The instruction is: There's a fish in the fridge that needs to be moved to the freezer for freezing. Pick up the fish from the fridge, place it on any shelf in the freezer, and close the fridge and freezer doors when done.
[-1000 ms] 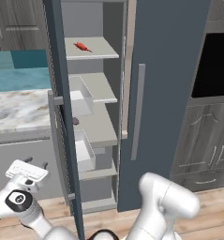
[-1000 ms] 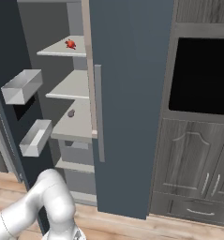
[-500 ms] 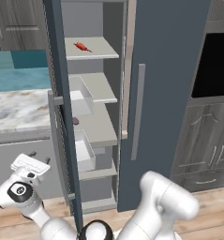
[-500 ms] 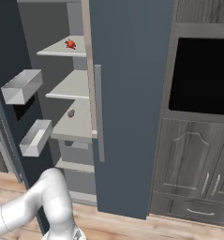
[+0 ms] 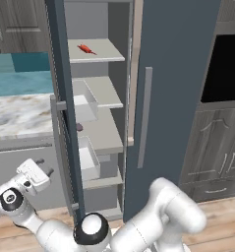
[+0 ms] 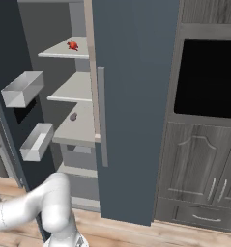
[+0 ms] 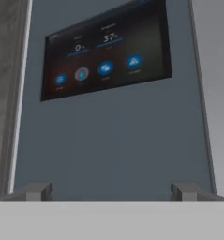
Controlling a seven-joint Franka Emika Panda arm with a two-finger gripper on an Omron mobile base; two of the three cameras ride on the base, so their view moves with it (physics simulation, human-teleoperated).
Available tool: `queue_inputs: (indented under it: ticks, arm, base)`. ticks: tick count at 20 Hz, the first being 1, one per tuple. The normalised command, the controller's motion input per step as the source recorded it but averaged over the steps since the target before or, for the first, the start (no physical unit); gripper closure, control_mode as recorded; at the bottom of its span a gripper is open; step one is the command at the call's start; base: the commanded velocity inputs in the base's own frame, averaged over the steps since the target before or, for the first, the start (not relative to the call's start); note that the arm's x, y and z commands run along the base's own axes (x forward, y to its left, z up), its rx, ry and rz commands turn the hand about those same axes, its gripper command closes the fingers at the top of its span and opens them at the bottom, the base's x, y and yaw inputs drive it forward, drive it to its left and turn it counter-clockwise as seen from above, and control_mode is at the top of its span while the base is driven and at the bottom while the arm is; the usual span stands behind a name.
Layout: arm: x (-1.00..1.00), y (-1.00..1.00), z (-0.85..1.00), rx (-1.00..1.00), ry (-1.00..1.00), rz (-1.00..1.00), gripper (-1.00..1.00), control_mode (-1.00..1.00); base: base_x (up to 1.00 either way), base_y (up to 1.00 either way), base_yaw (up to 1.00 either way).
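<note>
In the grey kitchen, the open-doored compartment's top shelf [image 5: 102,53] holds the fish [image 5: 86,48], toward one o'clock, high above the gripper [image 5: 36,173], whose jaws gape wide and empty facing the black-panelled door [image 7: 113,136].

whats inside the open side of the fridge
The red-orange fish lies on the top shelf; a small dark item sits two shelves down. Clear bins hang on the open door. The closed door hides the other half.
</note>
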Motion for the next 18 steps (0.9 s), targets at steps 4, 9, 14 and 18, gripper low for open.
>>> queue_inputs:
  ticks: [4,9,14,18]
  arm:
    - [0.00,-0.03,-0.16,0.00,0.00,-0.04,-1.00,-1.00]
    - [0.06,-0.22,-0.09,0.01,0.00,0.00,-1.00,-1.00]
    - [0.09,-0.37,-0.13,0.00,0.00,0.00,-1.00,-1.00]
    - [-0.01,-0.64,-0.21,0.03,0.00,0.02,-1.00,-1.00]
  base:
    - [0.00,0.00,0.00]
    - [0.00,0.00,0.00]
    - [0.00,0.00,0.00]
    - [0.00,0.00,0.00]
